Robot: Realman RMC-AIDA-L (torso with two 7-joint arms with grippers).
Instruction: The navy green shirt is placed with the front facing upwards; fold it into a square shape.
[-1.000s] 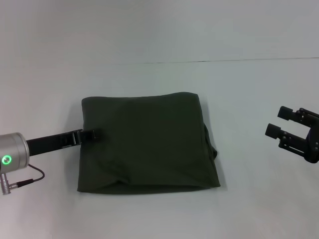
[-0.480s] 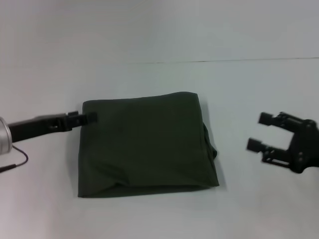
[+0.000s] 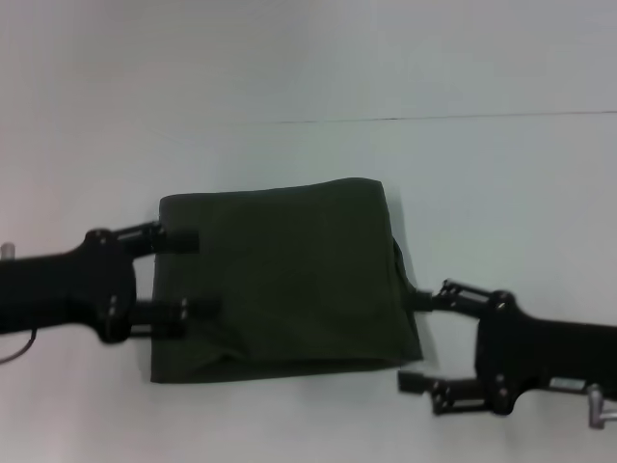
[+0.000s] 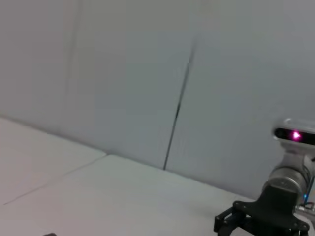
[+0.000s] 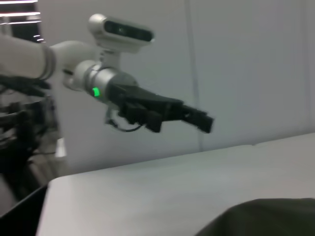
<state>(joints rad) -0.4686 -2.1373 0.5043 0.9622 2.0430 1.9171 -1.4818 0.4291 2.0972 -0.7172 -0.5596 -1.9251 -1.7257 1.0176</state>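
Navy green shirt [image 3: 284,280] lies flat on the table, folded into a near-square dark olive block, plain side up, a little fabric bulging at its right edge

Left arm: reaches in from the left edge, lying roughly level, wrist pointing right.
Left gripper [image 3: 188,273]: fingers spread apart, one farther, one nearer.
Right arm: comes in from the near right, pointing left.
Right gripper [image 3: 415,340]: fingers spread wide.
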